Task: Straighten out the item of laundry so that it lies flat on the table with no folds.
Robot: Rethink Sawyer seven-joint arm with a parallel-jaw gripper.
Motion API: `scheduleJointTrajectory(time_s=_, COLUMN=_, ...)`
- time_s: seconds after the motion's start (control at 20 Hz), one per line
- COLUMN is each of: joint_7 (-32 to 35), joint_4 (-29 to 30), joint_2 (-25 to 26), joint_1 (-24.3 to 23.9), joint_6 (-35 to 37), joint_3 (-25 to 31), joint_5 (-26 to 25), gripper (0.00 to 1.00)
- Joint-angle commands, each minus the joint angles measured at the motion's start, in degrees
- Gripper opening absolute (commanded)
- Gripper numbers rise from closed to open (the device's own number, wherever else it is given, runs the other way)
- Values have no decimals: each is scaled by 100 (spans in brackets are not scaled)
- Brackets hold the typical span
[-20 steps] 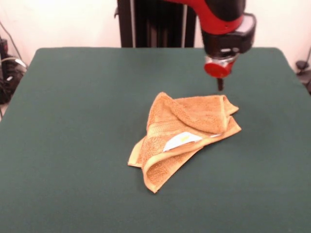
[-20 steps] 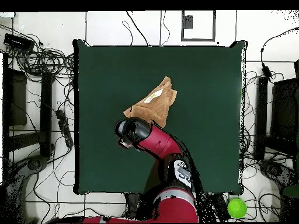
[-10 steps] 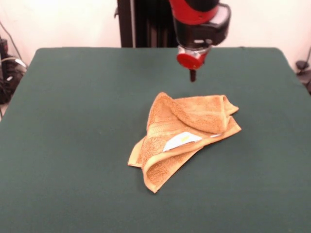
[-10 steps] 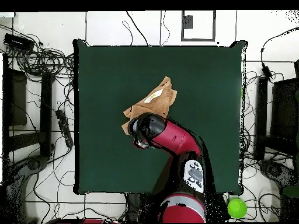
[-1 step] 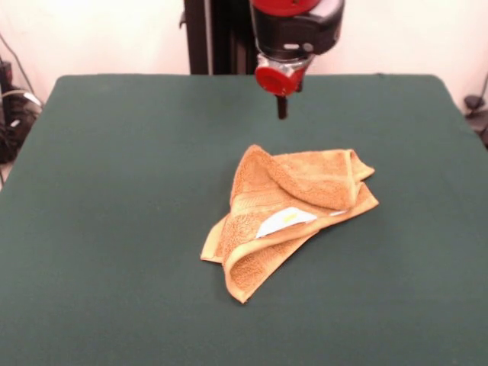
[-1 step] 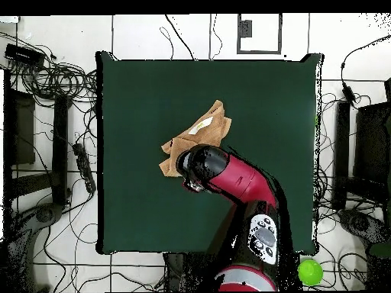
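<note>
Starting at the left of the front view, cables (image 5: 15, 107) are lying beside the table (image 5: 114, 191), and its dark green top is running bare across to the middle. There the towel (image 5: 286, 217) is sitting near the table's centre, crumpled and folded over itself, nowhere near flat. Its lower left end is doubling back into a rounded fold that is pointing toward the near edge, with a pale hem running along it. A small white tag (image 5: 284, 221) is showing in the middle of the heap, tucked under an upper layer. To the right, the upper flap is draping across in a loose roll, and the right corner is sticking out toward the table's right side.

Above and behind the towel, the red and black arm (image 5: 293, 23) is rising, with the pincer (image 5: 282, 107) hanging clear of the cloth, over bare green just beyond the towel's far edge. Two dark tips are showing apart at the red collar, so the pincer is released.

In the overhead view, cables (image 6: 46, 137) are crowding the floor at the left, the towel (image 6: 200, 136) is lying a little above mid-table, and the arm (image 6: 229, 175) is covering its lower edge. A green ball (image 6: 309, 272) is resting off the table at the bottom right.
</note>
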Motion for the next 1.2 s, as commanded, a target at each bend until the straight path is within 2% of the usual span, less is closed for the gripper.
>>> scheduleJointTrajectory(time_s=0.05, joint_7=585, joint_4=134, joint_2=198, joint_1=40, joint_6=-923, joint_3=430, joint_5=283, gripper=100)
scheduleJointTrajectory(time_s=0.45, joint_7=482, joint_4=805, joint_2=-26, joint_1=-369, joint_6=-2076, joint_3=1190, joint_5=872, gripper=100)
scheduleJointTrajectory(time_s=0.7, joint_7=479, joint_4=999, joint_2=-114, joint_1=-507, joint_6=-2312, joint_3=1433, joint_5=1035, gripper=100)
scheduleJointTrajectory(time_s=0.9, joint_7=602, joint_4=1273, joint_2=-260, joint_1=-710, joint_6=-2574, joint_3=1879, joint_5=1384, gripper=100)
scheduleJointTrajectory(time_s=1.2, joint_7=822, joint_4=1421, joint_2=-431, joint_1=-717, joint_6=-2610, joint_3=2274, joint_5=1874, gripper=100)
